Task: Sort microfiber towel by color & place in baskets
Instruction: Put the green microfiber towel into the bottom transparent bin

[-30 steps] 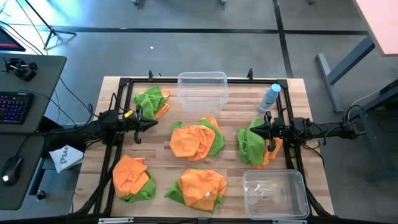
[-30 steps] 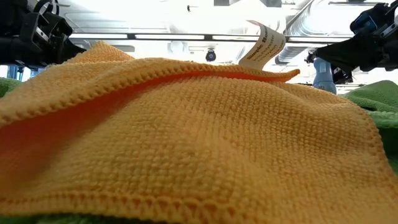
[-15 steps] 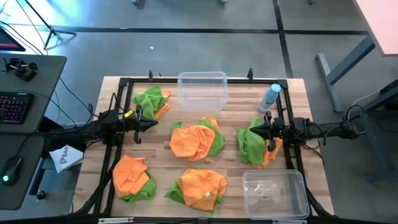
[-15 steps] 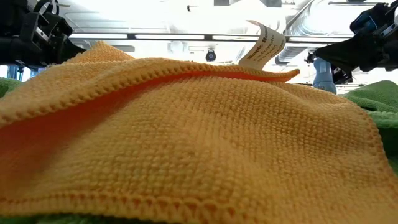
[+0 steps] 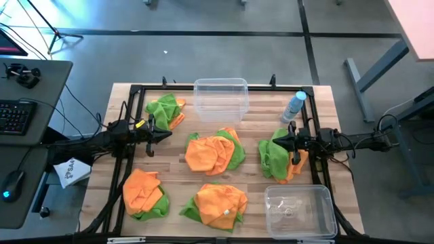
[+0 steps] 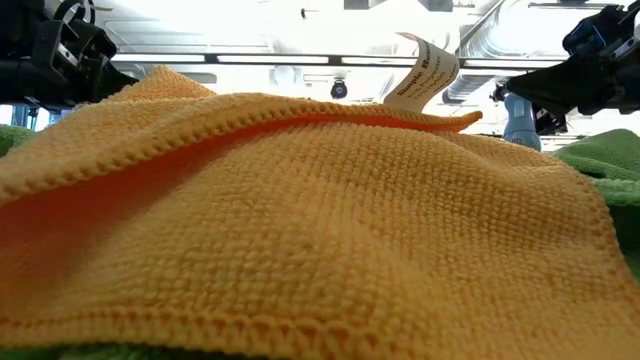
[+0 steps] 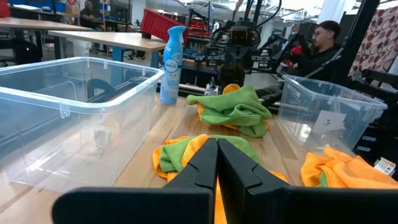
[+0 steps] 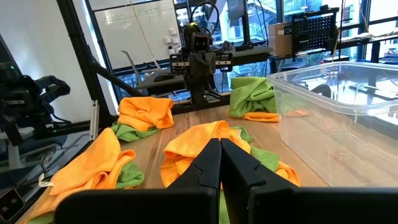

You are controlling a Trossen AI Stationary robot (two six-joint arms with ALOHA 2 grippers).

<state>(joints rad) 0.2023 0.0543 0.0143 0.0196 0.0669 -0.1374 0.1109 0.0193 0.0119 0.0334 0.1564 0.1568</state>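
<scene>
Five heaps of orange and green microfiber towels lie on the table: far left (image 5: 166, 108), middle (image 5: 213, 152), right (image 5: 281, 157), near left (image 5: 144, 193), near middle (image 5: 218, 205). One clear basket (image 5: 221, 98) stands at the far edge, another (image 5: 298, 209) at the near right corner. My left gripper (image 5: 166, 134) is shut and hovers between the far left and middle heaps. My right gripper (image 5: 274, 142) is shut, above the right heap's green cloth. In the low view an orange towel (image 6: 300, 230) fills the picture, with both arms raised behind it.
A light-blue spray bottle with a blue cap (image 5: 293, 106) stands near the far right corner, beside the right arm. A black frame (image 5: 135, 91) runs around the table's edges. A desk with a keyboard (image 5: 17, 115) stands off the table's left. A person (image 7: 326, 43) sits beyond the table.
</scene>
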